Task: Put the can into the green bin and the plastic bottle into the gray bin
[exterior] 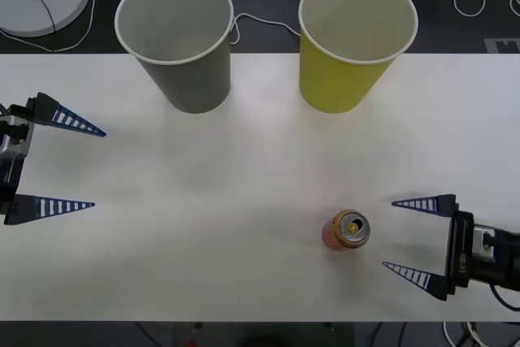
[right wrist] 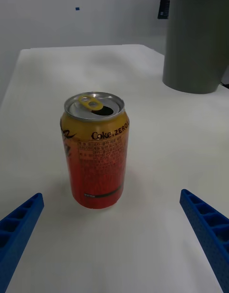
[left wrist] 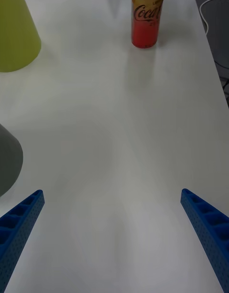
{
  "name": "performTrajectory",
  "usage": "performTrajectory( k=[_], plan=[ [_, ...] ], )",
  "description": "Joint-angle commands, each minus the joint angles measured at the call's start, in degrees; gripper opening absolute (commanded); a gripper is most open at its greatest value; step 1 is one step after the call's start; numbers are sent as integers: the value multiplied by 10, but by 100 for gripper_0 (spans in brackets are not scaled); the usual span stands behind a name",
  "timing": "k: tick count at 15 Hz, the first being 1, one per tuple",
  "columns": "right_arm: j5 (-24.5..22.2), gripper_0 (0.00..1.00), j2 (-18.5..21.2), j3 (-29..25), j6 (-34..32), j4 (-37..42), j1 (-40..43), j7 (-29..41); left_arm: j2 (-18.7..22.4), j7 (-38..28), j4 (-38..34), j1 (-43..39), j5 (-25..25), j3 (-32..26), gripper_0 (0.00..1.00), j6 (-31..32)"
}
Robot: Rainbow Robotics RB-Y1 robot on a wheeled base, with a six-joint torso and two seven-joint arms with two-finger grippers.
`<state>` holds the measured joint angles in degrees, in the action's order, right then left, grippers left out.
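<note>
So the Coke Zero can [exterior: 347, 230] is standing upright on the white counter [exterior: 244, 201], lower right of the frame, tab already popped. The right gripper [exterior: 404, 234] sits just beside it at the right edge, fingers spread wide, not touching it. The left gripper [exterior: 89, 168] waits at the far left, fingers also spread. The gray bin [exterior: 180, 40] and green bin [exterior: 355, 43] stand side by side along the top.

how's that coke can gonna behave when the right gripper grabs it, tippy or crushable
The can stands upright on the table with its tab opened, so it is probably empty or part-empty: likely light and easy to tip if a finger bumps it. Its thin metal wall may dent under a hard squeeze. The right gripper is open beside it, not touching.
</note>
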<state>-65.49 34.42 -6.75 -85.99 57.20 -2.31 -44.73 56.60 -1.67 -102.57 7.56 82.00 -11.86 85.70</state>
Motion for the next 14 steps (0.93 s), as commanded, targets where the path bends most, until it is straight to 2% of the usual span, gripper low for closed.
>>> performTrajectory(
  k=[1, 9, 14],
  plan=[
    [-1, 100, -24, 10, 13, 0, -2, 0, 0, 0, 0, 0, 0, 0, 100, 0],
    [12, 100, -64, 67, 74, 0, -9, -4, 0, 0, 0, 0, 0, 0, 100, 0],
    [55, 100, -68, 125, 112, 0, -14, -11, 0, 0, 0, 0, 0, 0, 100, 0]
  ],
)
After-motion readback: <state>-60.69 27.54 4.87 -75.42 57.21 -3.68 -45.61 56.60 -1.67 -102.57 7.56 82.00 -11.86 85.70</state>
